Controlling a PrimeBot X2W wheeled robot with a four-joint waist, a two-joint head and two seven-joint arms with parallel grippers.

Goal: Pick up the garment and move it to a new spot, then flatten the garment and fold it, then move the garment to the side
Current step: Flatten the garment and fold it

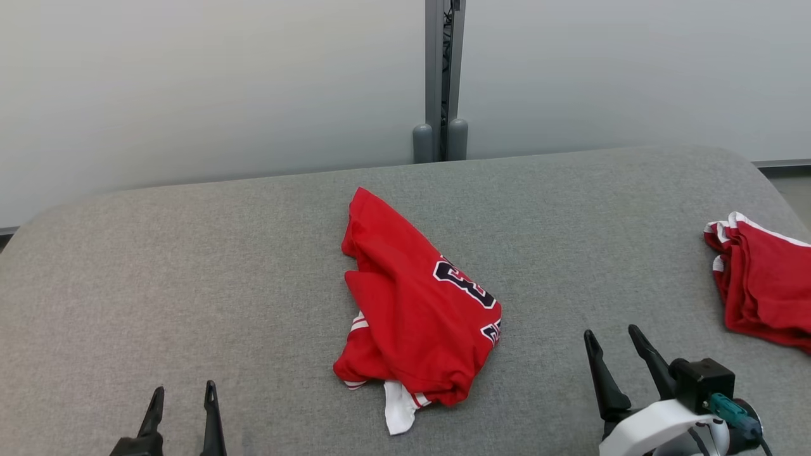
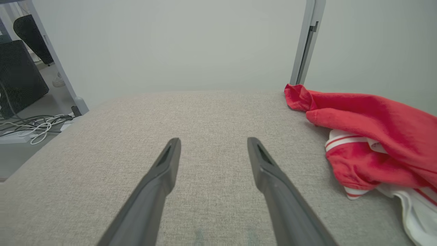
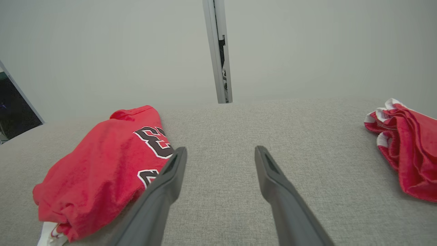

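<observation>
Both left gripper and right gripper are pointing forward, jaws spread and empty. A crumpled red garment is lying between them.

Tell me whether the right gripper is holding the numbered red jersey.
No, the right gripper is open over the grey surface, beside the jersey.

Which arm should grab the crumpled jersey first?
Right, likely. The right gripper sits open, closer to the jersey, beside its numbered edge. The left gripper is open too but farther from it.
</observation>
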